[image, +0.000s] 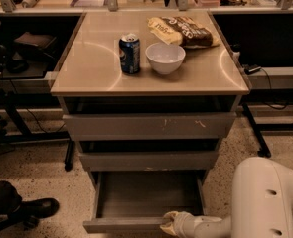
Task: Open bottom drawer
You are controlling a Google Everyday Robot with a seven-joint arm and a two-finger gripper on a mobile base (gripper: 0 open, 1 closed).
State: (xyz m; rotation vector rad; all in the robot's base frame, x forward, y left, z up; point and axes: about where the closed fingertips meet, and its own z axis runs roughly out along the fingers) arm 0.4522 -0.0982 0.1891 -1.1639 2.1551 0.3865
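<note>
My gripper (pixel 170 225) sits low at the front lip of the bottom drawer (pixel 146 197) — the only purchase on a handle-less front — with that drawer standing well out of the cabinet (pixel 210 73), though I can't tell if it's clamped on.

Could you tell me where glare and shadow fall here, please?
Camera view: curved glare arcs on the tabletop beside the can; the gap above the top drawer is black; the open bottom drawer is dim inside; the pincer at its front edge is lit.
</note>
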